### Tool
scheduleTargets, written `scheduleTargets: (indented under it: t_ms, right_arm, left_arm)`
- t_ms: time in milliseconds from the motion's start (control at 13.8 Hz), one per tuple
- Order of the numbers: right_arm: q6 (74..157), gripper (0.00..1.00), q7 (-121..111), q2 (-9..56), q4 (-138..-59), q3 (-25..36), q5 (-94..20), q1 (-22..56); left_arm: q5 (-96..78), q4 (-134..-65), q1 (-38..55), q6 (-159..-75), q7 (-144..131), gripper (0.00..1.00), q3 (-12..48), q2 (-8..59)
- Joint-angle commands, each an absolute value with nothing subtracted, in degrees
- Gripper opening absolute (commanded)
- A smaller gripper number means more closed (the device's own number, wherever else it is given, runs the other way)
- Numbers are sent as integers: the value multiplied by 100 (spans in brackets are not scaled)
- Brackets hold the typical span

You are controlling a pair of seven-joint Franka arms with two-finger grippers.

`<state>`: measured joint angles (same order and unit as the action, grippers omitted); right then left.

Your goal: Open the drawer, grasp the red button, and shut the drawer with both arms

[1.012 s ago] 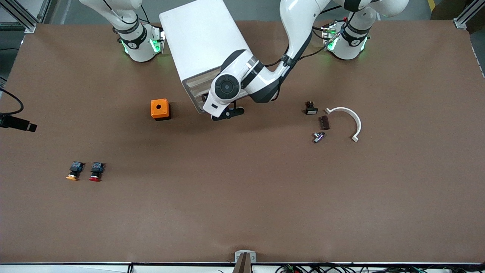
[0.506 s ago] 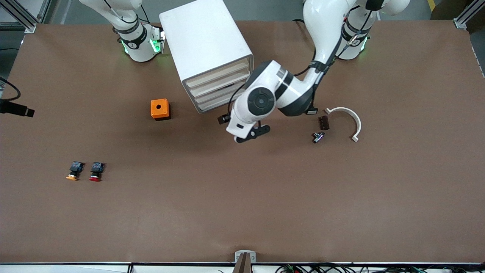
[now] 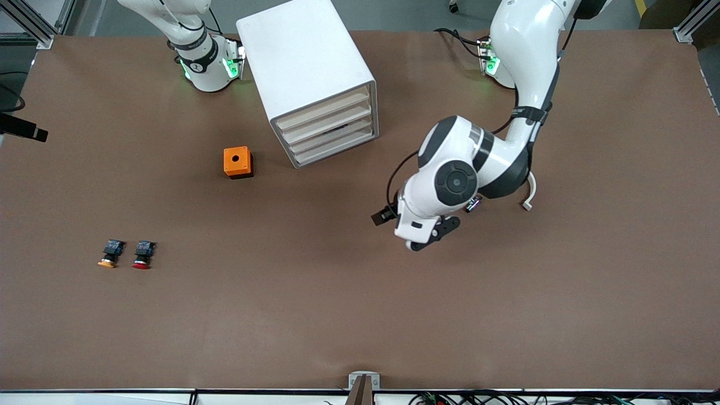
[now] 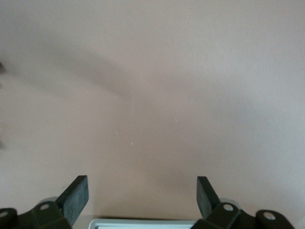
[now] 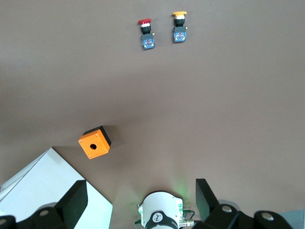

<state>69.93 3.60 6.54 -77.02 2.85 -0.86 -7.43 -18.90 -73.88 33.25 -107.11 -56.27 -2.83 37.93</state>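
The left arm is reaching out from its base and bending at the elbow, its wrist hanging low over bare brown bench (image 3: 337, 315), nearer the front camera than the white cabinet (image 3: 306, 73). The left gripper (image 3: 430, 235) is pointing down at the bench with its fingers (image 4: 74, 198) spread wide and nothing between them; its wrist view is showing bare surface and the cabinet's pale edge at the bottom. Part of a white curved piece (image 3: 530, 194) and a small metal part (image 3: 473, 205) are peeking out from under the arm's forearm.

The right arm is moving, raised high above its base, so the front view is showing only its lower links and part of its gripper. The right gripper (image 5: 141, 199) is looking straight down from up there, its fingers likewise standing apart and empty.

The drawer (image 3: 326, 123), second from the top in the cabinet, is sitting nearly flush with the other three, a thin dark gap showing along it. The button (image 3: 143, 254) is lying on the bench well apart from the cabinet, toward the right arm's end and nearer the front camera, just beside the like switch with the orange-yellow cap (image 3: 110, 253). The orange cube (image 3: 237, 161) is standing near the cabinet's front corner.
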Motion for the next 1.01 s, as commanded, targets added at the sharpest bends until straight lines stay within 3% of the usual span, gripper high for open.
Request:
scheduleTargets:
  t_ms: [0, 217, 651, 940]
  right_arm:
    - [7373, 100, 387, -68, -8611, 264, 0, -756]
    - [7681, 100, 387, -509, -9201, 264, 0, -756]
    - [7936, 100, 123, -729, -9422, 264, 0, -756]
    - [7972, 100, 53, -677, -9335, 255, -35, -729]
  left_arm:
    - [-1767, -7471, 3016, -10661, -5651, 100, -246, 3525]
    - [-1758, -7488, 2480, -10155, -5381, 100, -246, 3218]
    - [-1178, -7698, 1723, -8535, -3474, 100, -237, 2243]
    - [-818, -9233, 1285, -8525, -1982, 100, -229, 734]
